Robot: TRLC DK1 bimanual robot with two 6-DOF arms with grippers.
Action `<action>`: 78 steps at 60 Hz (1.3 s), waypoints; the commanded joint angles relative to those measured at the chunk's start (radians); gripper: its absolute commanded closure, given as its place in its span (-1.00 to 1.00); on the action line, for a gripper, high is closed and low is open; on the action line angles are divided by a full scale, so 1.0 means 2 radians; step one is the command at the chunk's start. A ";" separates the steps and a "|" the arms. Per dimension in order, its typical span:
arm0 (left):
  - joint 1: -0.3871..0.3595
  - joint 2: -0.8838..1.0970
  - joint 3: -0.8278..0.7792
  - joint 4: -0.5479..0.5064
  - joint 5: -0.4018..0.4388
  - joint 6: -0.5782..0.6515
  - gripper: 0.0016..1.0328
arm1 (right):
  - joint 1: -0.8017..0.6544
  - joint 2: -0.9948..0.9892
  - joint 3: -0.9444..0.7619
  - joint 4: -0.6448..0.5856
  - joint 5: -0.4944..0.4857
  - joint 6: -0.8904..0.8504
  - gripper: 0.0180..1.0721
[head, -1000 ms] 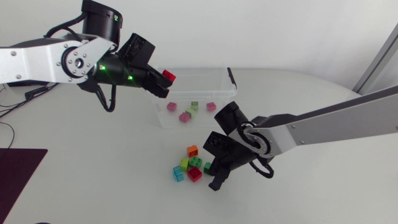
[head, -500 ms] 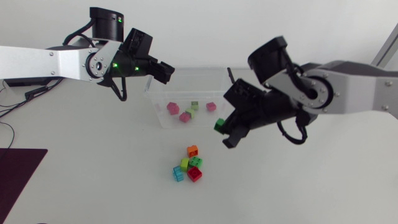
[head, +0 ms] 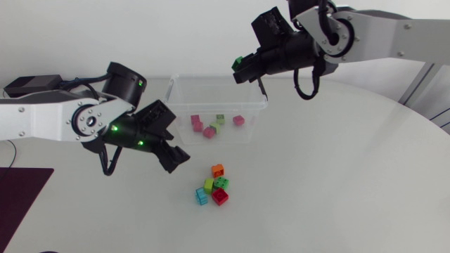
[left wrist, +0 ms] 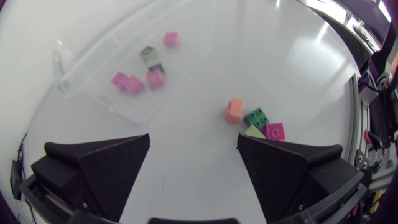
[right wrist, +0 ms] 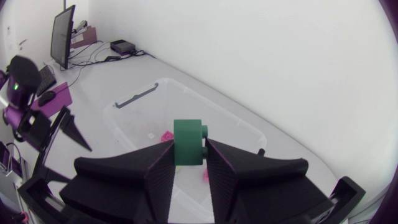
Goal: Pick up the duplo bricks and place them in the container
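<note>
Nearest, in the lower middle of the head view, five loose bricks lay touching in a tight cluster on the surface (head: 337, 204): a cyan brick (head: 202, 196), a red brick (head: 220, 197), a lime brick (head: 209, 185), a dark green brick (head: 221, 183) and an orange brick (head: 218, 169). Packed so close, they invited trouble. A finger coming down among them could shove neighbours aside or pinch two at once. Just left of and above the cluster, the left hand (head: 177, 160) hung released, its fingers wide apart with nothing between them. It sat near the front wall of the clear container (head: 211, 107), so a careless swing might nudge that light tub. Further up, pink bricks (head: 197, 121) and others lay inside the container. Farthest, at the upper middle, the right hand (head: 242, 70) was clenched on a green brick (right wrist: 188, 142), held high near the container's far rim. A drop from that height would likely bounce. If let go too close to the rim, the brick could strike the edge and tumble outside.
</note>
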 commanded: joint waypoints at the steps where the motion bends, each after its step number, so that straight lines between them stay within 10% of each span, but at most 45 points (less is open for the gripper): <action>1: -0.013 -0.005 -0.023 -0.011 0.006 0.025 -0.90 | -0.001 0.041 0.032 0.017 0.008 0.023 0.70; 16: -0.062 0.025 -0.055 -0.016 0.006 0.035 -0.90 | -0.002 0.140 0.113 0.027 0.036 0.032 0.56; 27: -0.099 0.055 -0.063 -0.016 0.006 0.043 -0.90 | -0.011 0.155 0.124 0.019 0.048 0.036 -0.90; 58: -0.107 0.128 -0.039 0.046 0.010 0.054 -0.83 | 0.047 -0.101 -0.177 -0.039 0.015 0.041 -0.90; 65: -0.106 0.137 -0.038 0.057 0.019 0.052 -0.52 | 0.085 -0.117 -0.211 -0.074 0.015 0.063 -0.90; 74: -0.102 0.150 -0.032 0.060 0.035 0.054 0.63 | 0.112 -0.104 -0.243 -0.082 0.015 0.081 -0.90; 78: -0.096 0.150 -0.036 0.059 0.035 0.055 0.82 | 0.123 -0.079 -0.249 -0.089 0.013 0.087 -0.90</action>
